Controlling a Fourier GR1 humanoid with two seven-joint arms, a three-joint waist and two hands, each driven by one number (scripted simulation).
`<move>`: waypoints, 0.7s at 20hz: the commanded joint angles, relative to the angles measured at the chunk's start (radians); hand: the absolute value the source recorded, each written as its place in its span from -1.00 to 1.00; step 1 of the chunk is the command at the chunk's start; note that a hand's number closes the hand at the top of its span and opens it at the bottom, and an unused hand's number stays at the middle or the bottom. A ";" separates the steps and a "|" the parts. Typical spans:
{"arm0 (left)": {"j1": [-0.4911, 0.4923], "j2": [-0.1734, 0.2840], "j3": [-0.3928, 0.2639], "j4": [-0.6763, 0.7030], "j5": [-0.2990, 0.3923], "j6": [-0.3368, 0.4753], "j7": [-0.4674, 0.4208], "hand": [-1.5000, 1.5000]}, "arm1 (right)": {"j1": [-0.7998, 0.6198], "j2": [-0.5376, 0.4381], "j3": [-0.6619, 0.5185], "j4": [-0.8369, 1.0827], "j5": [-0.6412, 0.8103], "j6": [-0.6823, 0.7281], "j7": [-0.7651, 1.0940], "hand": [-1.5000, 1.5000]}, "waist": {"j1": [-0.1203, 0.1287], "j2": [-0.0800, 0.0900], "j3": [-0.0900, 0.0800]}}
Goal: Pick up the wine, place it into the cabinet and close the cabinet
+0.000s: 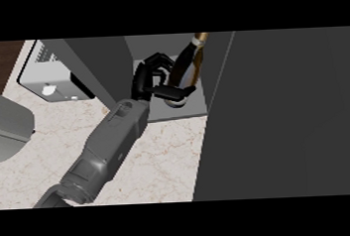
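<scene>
The wine bottle (196, 64), dark with a gold neck, stands slightly tilted inside the open cabinet (192, 111) at the top centre. My left hand (153, 77) is just left of the bottle, with its fingers and thumb curled round the body. The grey forearm runs down to the lower left edge. The hand hides the bottle's lower part. A broad dark cabinet door (280, 110) stands open on the right, and a narrower dark panel (95, 64) flanks the opening on the left. My right hand does not show.
A white boxy appliance (48, 71) sits on the marble counter (165, 155) at the upper left, beside the cabinet. A grey rounded object (4, 128) lies at the left edge. Dark wood (0, 60) shows in the top left corner.
</scene>
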 commanded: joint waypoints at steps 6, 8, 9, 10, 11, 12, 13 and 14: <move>-0.081 0.000 0.065 0.136 0.049 0.007 -0.036 1.00 | 0.091 -0.002 0.047 -0.103 -0.033 0.023 -0.031 -1.00 | -0.019 0.005 0.001; -0.117 0.007 0.079 0.162 0.038 0.005 -0.028 1.00 | 0.072 -0.016 0.004 -0.150 -0.069 0.034 -0.009 -1.00 | -0.011 0.009 0.000; -0.105 0.003 0.091 0.180 0.042 0.027 -0.058 1.00 | 0.067 -0.004 0.030 -0.110 -0.041 0.032 -0.025 -1.00 | -0.023 0.016 -0.001; -0.133 0.021 0.092 0.177 0.039 0.027 -0.053 1.00 | 0.087 -0.024 0.023 -0.141 -0.046 0.033 -0.014 -1.00 | -0.026 0.012 0.000; -0.135 0.033 0.094 0.193 0.037 0.021 -0.049 1.00 | 0.080 -0.013 0.036 -0.119 -0.055 0.045 -0.045 -1.00 | -0.031 0.017 0.000; -0.129 0.038 0.103 0.196 0.041 0.034 -0.073 1.00 | 0.086 -0.038 0.013 -0.130 -0.061 0.055 -0.039 -1.00 | -0.029 0.017 0.000; -0.113 0.033 0.091 0.206 0.028 0.025 -0.095 1.00 | 0.088 -0.028 0.009 -0.138 -0.064 0.046 -0.041 -1.00 | -0.030 0.018 0.000; -0.155 0.065 0.099 0.209 0.032 0.021 -0.061 1.00 | 0.094 -0.029 -0.001 -0.139 -0.070 0.043 -0.040 -1.00 | -0.029 0.016 0.000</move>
